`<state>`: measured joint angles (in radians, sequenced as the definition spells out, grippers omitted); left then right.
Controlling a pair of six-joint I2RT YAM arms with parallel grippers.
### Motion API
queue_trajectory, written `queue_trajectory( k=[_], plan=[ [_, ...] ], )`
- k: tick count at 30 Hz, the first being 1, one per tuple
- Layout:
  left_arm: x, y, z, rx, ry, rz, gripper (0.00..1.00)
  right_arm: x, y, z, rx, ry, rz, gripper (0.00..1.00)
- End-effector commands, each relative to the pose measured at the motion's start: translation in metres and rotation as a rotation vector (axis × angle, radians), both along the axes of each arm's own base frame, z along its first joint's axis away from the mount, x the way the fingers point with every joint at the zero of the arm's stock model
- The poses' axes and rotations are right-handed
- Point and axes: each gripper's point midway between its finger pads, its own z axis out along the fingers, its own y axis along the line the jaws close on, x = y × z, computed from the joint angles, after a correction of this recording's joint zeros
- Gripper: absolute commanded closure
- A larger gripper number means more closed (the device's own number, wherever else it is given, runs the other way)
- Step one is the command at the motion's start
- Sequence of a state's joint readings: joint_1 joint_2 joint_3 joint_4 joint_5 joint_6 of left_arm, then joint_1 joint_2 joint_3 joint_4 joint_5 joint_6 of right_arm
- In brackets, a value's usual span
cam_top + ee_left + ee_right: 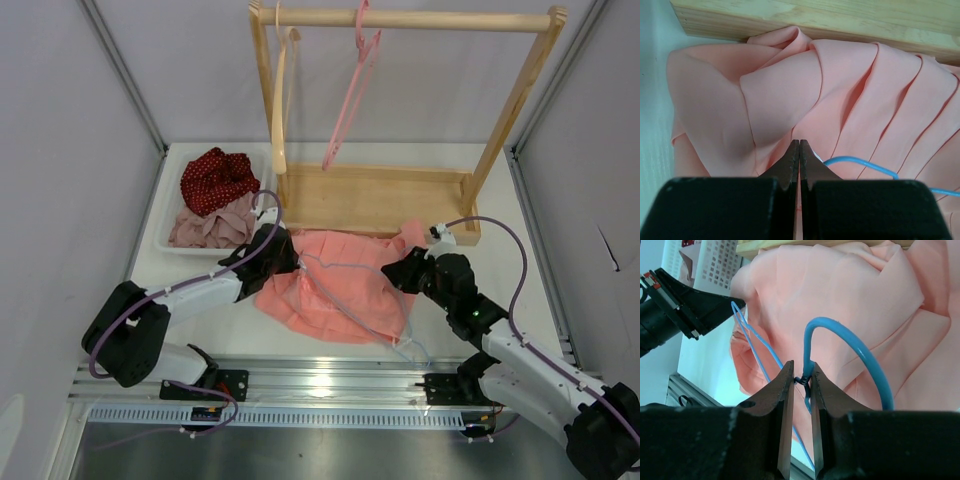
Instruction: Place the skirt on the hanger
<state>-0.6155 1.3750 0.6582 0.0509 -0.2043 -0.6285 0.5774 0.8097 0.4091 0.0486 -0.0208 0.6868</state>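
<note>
The salmon-pink skirt [340,285] lies spread on the table in front of the wooden rack's base; it fills the left wrist view [790,90] and the right wrist view [840,295]. The thin pale blue hanger [345,267] lies across it. My left gripper [285,255] is at the skirt's left edge, jaws shut [799,145] on the hanger's end, and the hanger's wire [860,161] runs out beside its right finger. My right gripper [405,270] is shut [802,371] on the hanger's twisted neck just below the hook [860,350].
A white tray [165,215] at the back left holds a red dotted cloth [215,178] and a mauve cloth [210,228]. The wooden rack [400,20] carries a wooden hanger [280,100] and a pink hanger [350,100]. Its base [375,198] touches the skirt's far edge.
</note>
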Motion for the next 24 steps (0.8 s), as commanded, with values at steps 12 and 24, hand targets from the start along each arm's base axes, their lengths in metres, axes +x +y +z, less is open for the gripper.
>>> queue_trajectory(
  k=[12,24],
  plan=[
    [0.021,-0.004,0.029,-0.044,-0.077,0.018,1.0,0.006,0.001,0.001,-0.052,-0.006,0.034,1.0],
    [0.017,-0.009,0.024,-0.061,-0.063,-0.018,1.0,0.011,-0.008,-0.001,-0.066,-0.003,0.003,1.0]
  ],
)
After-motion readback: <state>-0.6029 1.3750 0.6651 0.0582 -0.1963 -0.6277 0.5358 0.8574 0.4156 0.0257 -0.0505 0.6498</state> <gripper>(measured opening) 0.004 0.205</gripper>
